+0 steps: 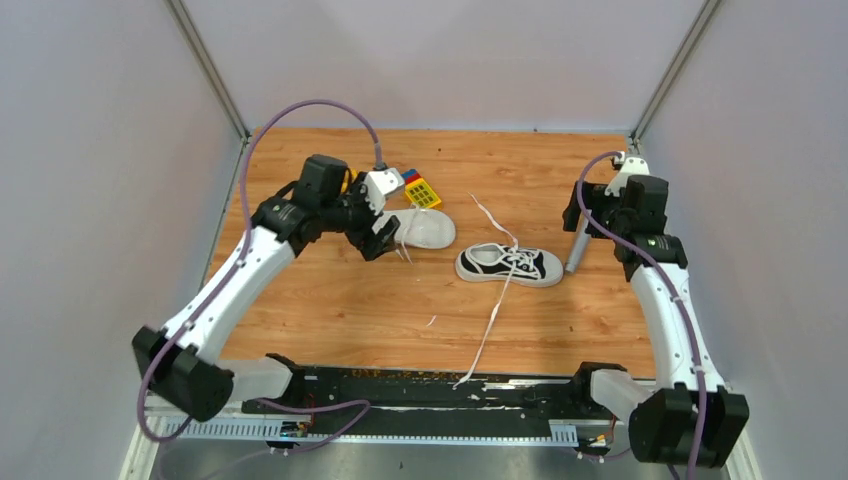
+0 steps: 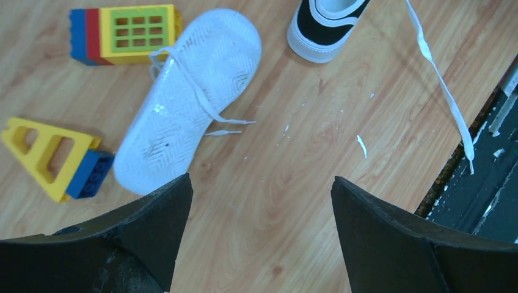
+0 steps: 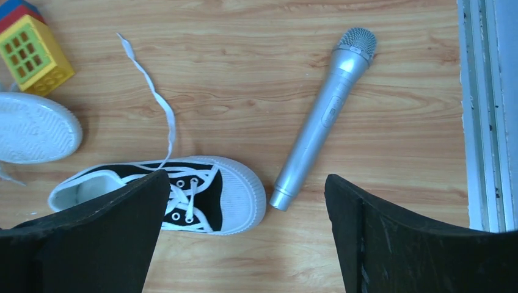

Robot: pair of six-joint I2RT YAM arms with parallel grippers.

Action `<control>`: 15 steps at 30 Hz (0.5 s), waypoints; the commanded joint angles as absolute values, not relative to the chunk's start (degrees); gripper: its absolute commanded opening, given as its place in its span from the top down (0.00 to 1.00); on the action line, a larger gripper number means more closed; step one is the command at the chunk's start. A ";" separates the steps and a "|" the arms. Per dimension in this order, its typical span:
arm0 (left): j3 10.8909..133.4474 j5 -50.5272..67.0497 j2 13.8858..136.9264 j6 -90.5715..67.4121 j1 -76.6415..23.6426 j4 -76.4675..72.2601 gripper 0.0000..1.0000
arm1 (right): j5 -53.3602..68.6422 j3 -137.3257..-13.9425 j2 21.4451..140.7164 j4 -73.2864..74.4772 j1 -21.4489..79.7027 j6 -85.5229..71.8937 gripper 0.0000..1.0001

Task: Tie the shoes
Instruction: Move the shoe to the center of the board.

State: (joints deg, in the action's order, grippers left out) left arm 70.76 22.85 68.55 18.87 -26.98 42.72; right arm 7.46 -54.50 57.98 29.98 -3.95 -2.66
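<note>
One shoe [image 1: 510,265] stands upright mid-table, black with a white toe cap, untied. Its long white laces [image 1: 490,320] trail to the near edge and toward the back. It also shows in the right wrist view [image 3: 211,186] and the left wrist view [image 2: 327,24]. The other shoe [image 1: 425,228] lies sole up to its left [image 2: 189,97], with loose lace ends across the sole. My left gripper [image 1: 385,238] is open and empty just left of the overturned shoe [image 2: 261,178]. My right gripper [image 1: 580,210] is open and empty above the microphone.
A silver microphone [image 3: 321,122] lies just right of the upright shoe's toe [image 1: 577,248]. Colourful toy blocks [image 1: 420,190] sit behind the overturned shoe [image 2: 125,33], with another yellow and blue block [image 2: 52,159] beside it. Grey walls enclose the table.
</note>
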 commanded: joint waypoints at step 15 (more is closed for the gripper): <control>82.75 28.51 88.88 12.50 -34.74 30.33 0.19 | 18.60 -67.43 64.07 54.33 -3.87 -14.73 0.18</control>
